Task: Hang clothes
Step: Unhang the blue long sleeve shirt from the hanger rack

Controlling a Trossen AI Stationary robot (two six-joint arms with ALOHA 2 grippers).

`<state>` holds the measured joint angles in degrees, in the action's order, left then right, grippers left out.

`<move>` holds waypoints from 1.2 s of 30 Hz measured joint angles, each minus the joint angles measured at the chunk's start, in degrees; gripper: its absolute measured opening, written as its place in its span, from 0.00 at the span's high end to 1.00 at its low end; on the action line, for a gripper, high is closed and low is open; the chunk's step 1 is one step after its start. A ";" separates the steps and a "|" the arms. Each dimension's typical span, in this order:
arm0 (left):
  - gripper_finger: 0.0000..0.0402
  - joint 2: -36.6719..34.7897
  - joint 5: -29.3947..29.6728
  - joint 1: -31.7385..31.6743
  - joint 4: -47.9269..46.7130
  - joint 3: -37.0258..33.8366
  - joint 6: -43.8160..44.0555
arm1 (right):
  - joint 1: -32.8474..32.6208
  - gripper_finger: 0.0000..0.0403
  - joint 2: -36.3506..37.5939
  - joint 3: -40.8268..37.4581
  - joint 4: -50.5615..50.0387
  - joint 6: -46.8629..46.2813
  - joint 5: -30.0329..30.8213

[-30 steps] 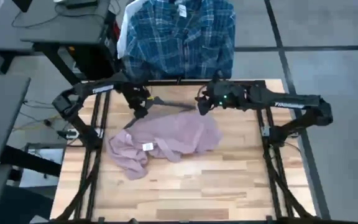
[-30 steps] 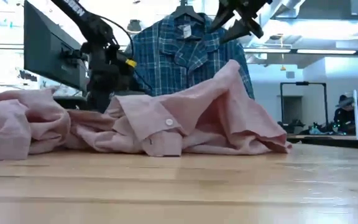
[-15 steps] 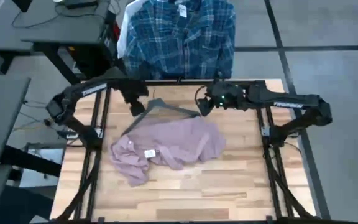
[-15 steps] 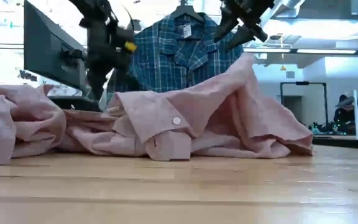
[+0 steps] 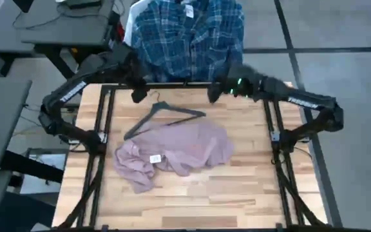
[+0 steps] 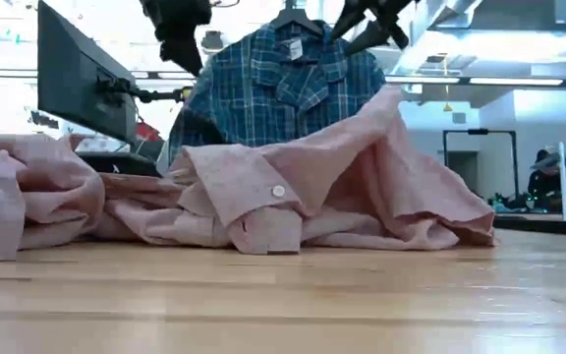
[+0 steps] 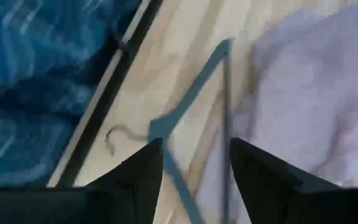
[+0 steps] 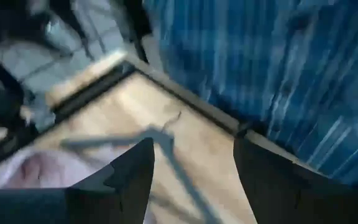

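A dusty pink shirt (image 5: 179,149) (image 6: 293,187) lies crumpled on the wooden table. A thin dark hanger (image 5: 166,115) (image 7: 191,93) (image 8: 160,134) lies flat at the shirt's far edge. Its hook points to the far edge and its lower part is on the cloth. A blue plaid shirt (image 5: 185,38) (image 6: 273,93) hangs beyond the far edge. My left gripper (image 5: 138,96) (image 7: 194,146) hovers open above the hanger's hook. My right gripper (image 5: 213,95) (image 8: 191,146) hovers open near the far edge, right of the hanger. Both are clear of everything.
Black frame rails (image 5: 102,129) run along the table's left and right sides and its far edge. A white cloth edge (image 5: 129,29) shows behind the plaid shirt. A dark monitor (image 6: 77,79) stands beyond the table at the left. The near quarter of the wooden table (image 5: 192,200) is bare.
My left gripper has risen from the hanger's hook end on the table, tipping less steeply downward, and now hangs high near the far edge. My right gripper has gone up and toward the far edge. The hanger's shoulders now lie uncovered.
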<state>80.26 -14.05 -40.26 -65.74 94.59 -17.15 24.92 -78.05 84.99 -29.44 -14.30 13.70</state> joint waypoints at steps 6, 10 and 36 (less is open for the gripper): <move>0.58 0.54 0.09 -0.03 0.48 -0.44 -0.17 | 14.53 0.48 -1.64 8.74 -0.26 11.13 -8.18; 0.58 0.49 0.33 -0.05 0.68 -0.74 0.63 | 25.00 0.48 -4.59 15.16 0.14 18.47 -11.21; 0.58 0.49 5.33 -0.08 3.58 -0.81 16.35 | 45.70 0.50 -25.18 29.92 6.56 24.18 -52.80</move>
<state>80.75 -8.72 -40.34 -62.16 93.78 -0.80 70.62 -103.23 114.91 -22.87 9.87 -39.10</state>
